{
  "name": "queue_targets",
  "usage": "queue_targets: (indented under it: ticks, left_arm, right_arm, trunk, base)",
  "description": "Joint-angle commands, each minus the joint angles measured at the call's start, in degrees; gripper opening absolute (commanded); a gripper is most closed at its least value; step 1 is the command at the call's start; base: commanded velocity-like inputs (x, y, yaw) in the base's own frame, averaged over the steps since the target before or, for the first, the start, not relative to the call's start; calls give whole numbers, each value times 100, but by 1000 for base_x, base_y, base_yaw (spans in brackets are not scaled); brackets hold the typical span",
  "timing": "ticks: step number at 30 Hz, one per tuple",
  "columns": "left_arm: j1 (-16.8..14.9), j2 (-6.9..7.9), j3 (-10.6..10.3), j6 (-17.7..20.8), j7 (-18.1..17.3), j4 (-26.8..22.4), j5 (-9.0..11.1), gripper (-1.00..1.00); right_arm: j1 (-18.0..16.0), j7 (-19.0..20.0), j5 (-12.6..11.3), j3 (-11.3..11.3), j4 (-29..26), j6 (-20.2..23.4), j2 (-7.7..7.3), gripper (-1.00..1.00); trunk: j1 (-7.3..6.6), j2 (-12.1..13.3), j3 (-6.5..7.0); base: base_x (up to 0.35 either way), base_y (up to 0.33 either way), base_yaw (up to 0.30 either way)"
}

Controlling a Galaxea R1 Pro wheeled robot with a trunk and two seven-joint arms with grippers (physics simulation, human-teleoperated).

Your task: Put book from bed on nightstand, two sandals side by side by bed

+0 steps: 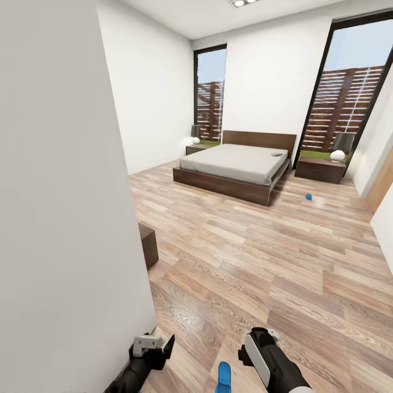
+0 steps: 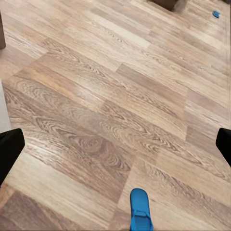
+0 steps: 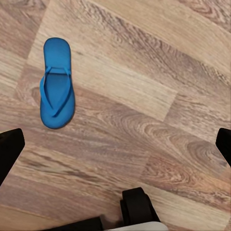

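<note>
While both sets of fingers are hanging spread and empty over the floor, the near sandal is lying flat between the two arms, closer to the right gripper than to the left gripper. In the right wrist view this sandal is resting sole down off to one side of the open fingers, not touching them, its long axis running near to far. I judge the right arm is the likelier one for the pick. The second sandal is sitting far off, right of the bed. The book is lying on the bed's far right corner, near the right nightstand.
</note>
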Motion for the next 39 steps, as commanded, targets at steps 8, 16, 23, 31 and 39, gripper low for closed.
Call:
queue_targets:
  ticks: [8,16,23,31,39]
  left_arm:
    - [-2,-13,-5,742,-55,-834,41,100]
    - [-10,-5,-164,812,-166,-1142,46,100]
    - [-11,9,-197,821,-942,-1211,50,100]
    - [-11,15,-188,823,-1267,-1226,49,100]
    - [-11,16,-176,818,-1293,-1229,48,100]
  right_arm:
    - [-3,-54,-60,19,-6,13,-3,100]
    - [-3,-54,-60,17,-6,13,-3,100]
    - [-3,-55,-60,20,-6,13,-3,100]
    - [-3,-54,-60,17,-6,13,-3,100]
    - [-3,-54,-60,17,-6,13,-3,100]
  trunk:
    - [176,-325,-150]
    - [351,-646,-293]
    - [505,-926,-419]
    - [681,-1247,-563]
    - [856,-1568,-706]
  base:
    - [0,0,0]
    - [0,0,0]
    - [0,0,0]
    - [0,0,0]
    - [0,0,0]
